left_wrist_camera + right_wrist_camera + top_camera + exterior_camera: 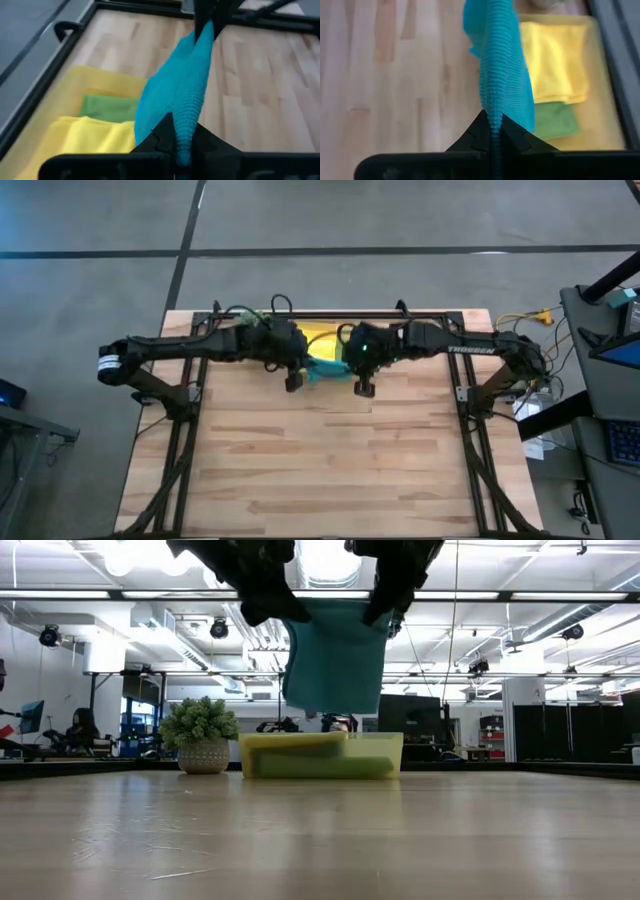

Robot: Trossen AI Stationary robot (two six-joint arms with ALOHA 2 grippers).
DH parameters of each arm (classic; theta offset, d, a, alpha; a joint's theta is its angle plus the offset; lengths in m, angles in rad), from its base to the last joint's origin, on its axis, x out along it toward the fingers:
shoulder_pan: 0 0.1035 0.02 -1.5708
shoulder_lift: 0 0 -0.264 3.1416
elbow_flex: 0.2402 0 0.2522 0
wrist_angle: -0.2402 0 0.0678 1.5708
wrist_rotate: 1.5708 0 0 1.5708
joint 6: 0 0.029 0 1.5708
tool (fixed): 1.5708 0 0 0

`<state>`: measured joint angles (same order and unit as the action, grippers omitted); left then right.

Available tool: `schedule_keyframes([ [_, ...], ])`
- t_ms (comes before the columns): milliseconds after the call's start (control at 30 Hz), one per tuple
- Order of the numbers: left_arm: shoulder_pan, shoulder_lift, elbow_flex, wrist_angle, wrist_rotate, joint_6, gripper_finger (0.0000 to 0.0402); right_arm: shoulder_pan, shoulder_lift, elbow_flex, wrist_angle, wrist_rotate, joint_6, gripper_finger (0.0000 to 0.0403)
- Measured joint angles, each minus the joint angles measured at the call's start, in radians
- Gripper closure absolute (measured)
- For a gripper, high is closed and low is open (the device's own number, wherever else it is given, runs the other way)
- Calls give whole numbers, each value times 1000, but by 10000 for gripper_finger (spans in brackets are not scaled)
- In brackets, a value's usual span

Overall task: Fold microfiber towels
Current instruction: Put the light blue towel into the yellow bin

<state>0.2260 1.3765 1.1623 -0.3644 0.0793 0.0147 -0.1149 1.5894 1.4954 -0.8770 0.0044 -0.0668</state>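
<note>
Open industrial lab hall, exposed ceiling ducts (pixel 250 635), strip lights (pixel 60 594), monitors (pixel 30 715), wooden workbench (pixel 320 830), concrete floor (pixel 90 300)

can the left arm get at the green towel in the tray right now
Probably not as things stand. The left gripper has its jaws shut on the teal towel, which it shares with the right gripper. The green towel lies just partly covered by the yellow one in the yellow tray, so only the load blocks it.

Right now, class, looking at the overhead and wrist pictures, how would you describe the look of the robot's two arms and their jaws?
Both arms are dark, nearly black, built of jointed segments. The left arm has a white band near its outer end; the right arm carries small white lettering. Thin cables loop over both wrists. The left gripper and right gripper have matte black, angular jaws tapering to points.
</note>
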Motion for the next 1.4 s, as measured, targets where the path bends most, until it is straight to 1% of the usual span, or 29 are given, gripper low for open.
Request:
schedule_keyframes([
  [133, 65, 1, 16, 10, 27, 3, 401, -72, -28, -1, 13, -14, -66, 394],
  [300, 139, 23, 39, 16, 104, 3, 402, -167, -36, -1, 19, -89, -135, 394],
  [433, 171, 59, 76, 11, 128, 26, 402, -218, -37, -1, 16, -100, -190, 394],
  [600, 202, 125, 142, 3, 170, 27, 402, -281, -37, -2, 12, -142, -249, 394],
  [800, 237, 187, 204, 8, 175, 46, 402, -344, -36, -3, 13, -147, -300, 394],
  [1000, 292, 204, 231, 12, 192, 79, 401, -398, -35, -2, 37, -157, -352, 394],
  [1200, 346, 241, 251, 12, 230, 84, 401, -452, -34, -10, 84, -196, -377, 394],
  [1400, 380, 300, 278, 5, 233, 174, 401, -487, 7, -15, 107, -195, -396, 394],
])
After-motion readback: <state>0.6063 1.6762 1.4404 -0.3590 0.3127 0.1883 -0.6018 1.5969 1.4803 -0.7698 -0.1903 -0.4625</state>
